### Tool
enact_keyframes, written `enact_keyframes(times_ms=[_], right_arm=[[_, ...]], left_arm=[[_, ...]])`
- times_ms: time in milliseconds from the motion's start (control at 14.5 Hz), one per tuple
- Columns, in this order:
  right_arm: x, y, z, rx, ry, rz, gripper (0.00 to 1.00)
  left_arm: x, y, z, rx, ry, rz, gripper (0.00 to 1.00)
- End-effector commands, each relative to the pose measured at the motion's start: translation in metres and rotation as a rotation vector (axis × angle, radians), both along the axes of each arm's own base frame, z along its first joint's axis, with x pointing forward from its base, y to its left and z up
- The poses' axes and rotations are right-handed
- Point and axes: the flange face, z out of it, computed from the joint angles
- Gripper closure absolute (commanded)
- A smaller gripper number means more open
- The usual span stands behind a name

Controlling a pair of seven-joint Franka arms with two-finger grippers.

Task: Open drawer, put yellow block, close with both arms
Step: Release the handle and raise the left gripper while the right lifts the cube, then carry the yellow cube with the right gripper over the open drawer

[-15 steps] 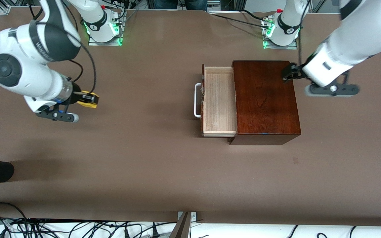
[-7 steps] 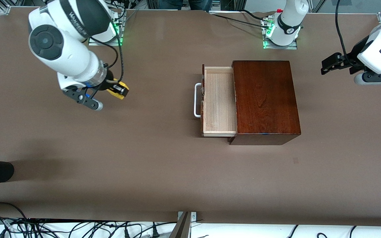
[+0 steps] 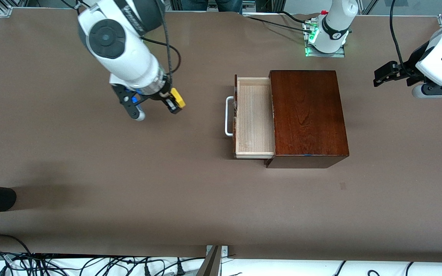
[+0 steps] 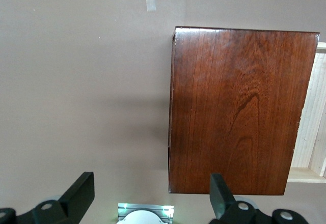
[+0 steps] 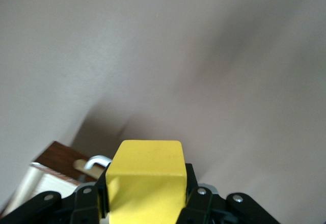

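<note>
A wooden box (image 3: 308,117) sits on the table (image 3: 167,184), toward the left arm's end. Its drawer (image 3: 254,117) is pulled out on the side facing the right arm's end, with the handle (image 3: 228,116) at the drawer's front. The right gripper (image 3: 172,104) hangs above the table in front of the drawer, well apart from the handle, holding 1 yellow block (image 3: 178,98). The left gripper (image 3: 383,74) hovers over the table past the box's back, toward the left arm's end.
</note>
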Motion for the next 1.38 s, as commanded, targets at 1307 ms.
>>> enact_keyframes(times_ms=[1307], right_arm=[[-0.074,0.237,-0.114,-0.019,-0.108,-0.442,1.0]], left_arm=[[0.017,0.02,0.003,0.027,-0.037,0.025,0.0]])
